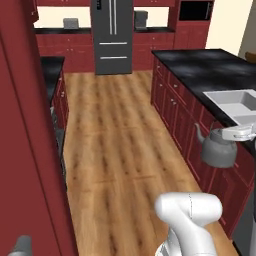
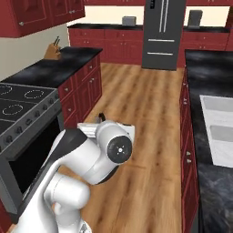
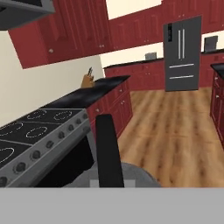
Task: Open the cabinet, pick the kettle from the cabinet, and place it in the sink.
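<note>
The grey metal kettle (image 1: 218,148) hangs upright in the air by its arched top handle, thin curved spout pointing left, in front of the red under-counter cabinets just below the counter edge. The pale grey sink (image 1: 239,103) sits in the black counter just above and beside it.

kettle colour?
Grey metal: the small squat rounded kettle, clearest in the left base view, hanging beside the red cabinets.

Sink (image 1: 235,102) cut by the right edge; kettle (image 3: 127,175) plainly in view.
</note>
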